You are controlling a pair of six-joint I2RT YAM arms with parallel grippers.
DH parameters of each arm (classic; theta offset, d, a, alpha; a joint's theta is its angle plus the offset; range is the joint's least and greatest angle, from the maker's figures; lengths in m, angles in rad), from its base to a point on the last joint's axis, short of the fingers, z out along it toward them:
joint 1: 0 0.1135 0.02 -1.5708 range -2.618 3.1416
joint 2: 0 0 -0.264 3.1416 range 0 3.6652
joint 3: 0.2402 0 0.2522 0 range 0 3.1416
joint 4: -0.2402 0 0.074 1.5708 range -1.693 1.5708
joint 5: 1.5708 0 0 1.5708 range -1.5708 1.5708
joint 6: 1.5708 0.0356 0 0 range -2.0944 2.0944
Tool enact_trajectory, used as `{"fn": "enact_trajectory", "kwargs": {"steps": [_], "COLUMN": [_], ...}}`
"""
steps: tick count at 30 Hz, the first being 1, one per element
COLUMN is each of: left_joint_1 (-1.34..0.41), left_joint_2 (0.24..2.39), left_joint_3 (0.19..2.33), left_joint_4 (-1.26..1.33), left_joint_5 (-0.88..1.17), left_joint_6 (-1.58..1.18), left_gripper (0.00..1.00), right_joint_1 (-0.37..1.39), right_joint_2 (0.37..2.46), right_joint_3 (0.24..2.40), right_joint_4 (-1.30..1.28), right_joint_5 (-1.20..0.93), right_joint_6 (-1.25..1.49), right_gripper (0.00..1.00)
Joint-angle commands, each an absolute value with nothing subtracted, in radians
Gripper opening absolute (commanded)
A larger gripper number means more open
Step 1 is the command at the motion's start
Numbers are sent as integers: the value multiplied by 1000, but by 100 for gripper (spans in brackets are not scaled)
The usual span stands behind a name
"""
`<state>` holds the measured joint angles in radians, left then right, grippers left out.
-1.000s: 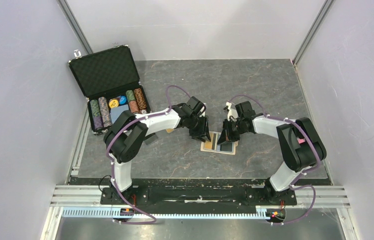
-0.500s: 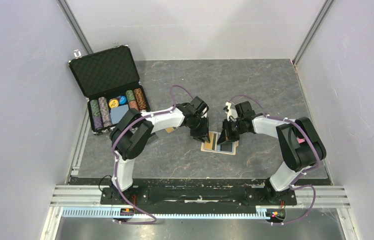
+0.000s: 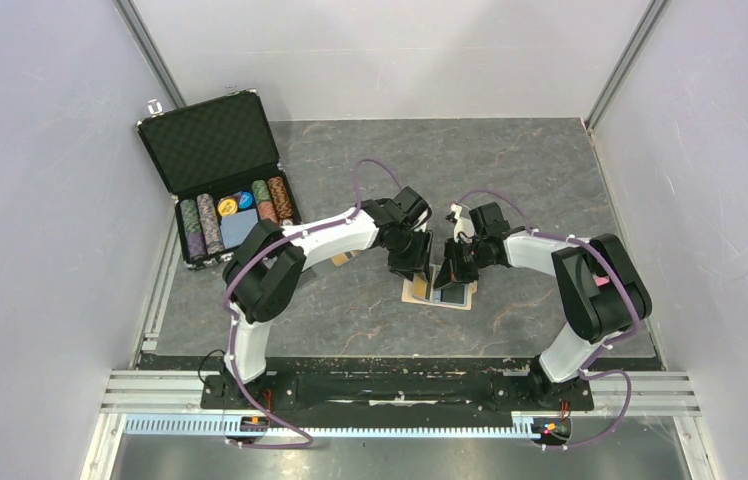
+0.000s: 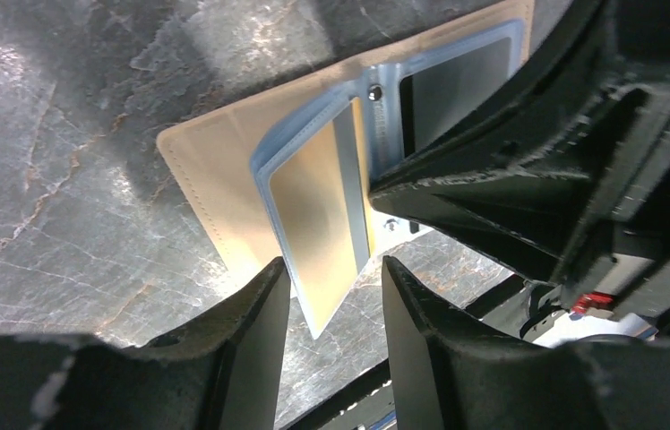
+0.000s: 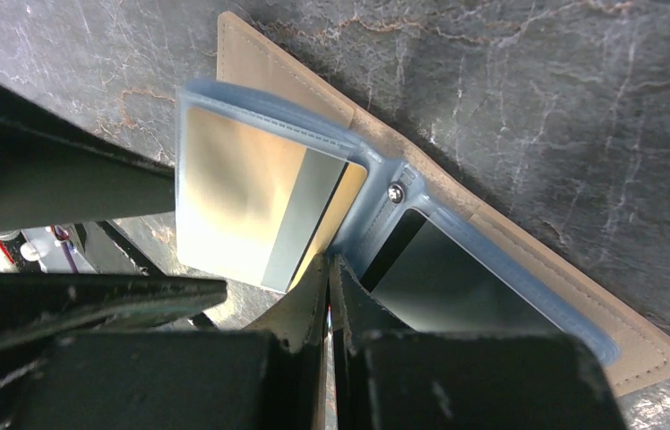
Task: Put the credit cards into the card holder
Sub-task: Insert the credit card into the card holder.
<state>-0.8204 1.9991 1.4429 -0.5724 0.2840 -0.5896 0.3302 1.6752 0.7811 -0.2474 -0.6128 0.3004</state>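
The tan card holder (image 4: 206, 170) lies open on the dark table, its blue sleeves fanned up. A gold-orange credit card (image 4: 313, 215) sits in the raised left sleeve, and a black credit card (image 5: 439, 287) fills the right sleeve. My left gripper (image 4: 333, 278) is open, and the lower corner of the gold card's sleeve hangs between its fingers without being pinched. My right gripper (image 5: 329, 262) is shut, its tips pressed on the blue spine by the snap. In the top view both grippers, left (image 3: 412, 268) and right (image 3: 455, 275), meet over the holder (image 3: 450, 297).
An open black foam-lined case (image 3: 212, 150) with rows of poker chips (image 3: 235, 212) stands at the back left. A small tan piece (image 3: 343, 259) lies under the left forearm. Grey walls close in the table on three sides.
The left arm has shifted right, closer over the card holder, and its jaws have widened. The right gripper has stayed shut in the same spot on the holder.
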Motion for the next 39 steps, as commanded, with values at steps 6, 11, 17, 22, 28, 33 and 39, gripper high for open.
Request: {"fn": "enact_trajectory", "kwargs": {"steps": [6, 11, 17, 22, 28, 33, 39], "left_joint_1": [-873, -880, -890, -892, -893, -893, -895], "left_joint_2": [2037, 2061, 2092, 2109, 2116, 2122, 2081], "left_joint_3": [1592, 1633, 1643, 1654, 1638, 1626, 1628], "left_joint_4": [-718, -796, -810, -812, -769, -747, -723], "left_joint_5": [198, 124, 124, 138, 176, 205, 218], "left_joint_6": [-473, -437, -422, -413, -427, -438, -448], "left_gripper": [48, 56, 60, 46, 49, 51, 24], "right_joint_1": [338, 339, 339, 339, 339, 339, 339], "right_joint_2": [1683, 1683, 1686, 1687, 1688, 1688, 1689], "right_joint_3": [779, 779, 779, 776, 778, 776, 776], "right_joint_4": [-239, -240, -241, -240, -240, -240, -239], "right_joint_5": [-603, -603, -605, -605, -604, -606, -606], "right_joint_6": [297, 297, 297, 295, 296, 294, 295], "right_gripper": [0, 0, 0, 0, 0, 0, 0]}}
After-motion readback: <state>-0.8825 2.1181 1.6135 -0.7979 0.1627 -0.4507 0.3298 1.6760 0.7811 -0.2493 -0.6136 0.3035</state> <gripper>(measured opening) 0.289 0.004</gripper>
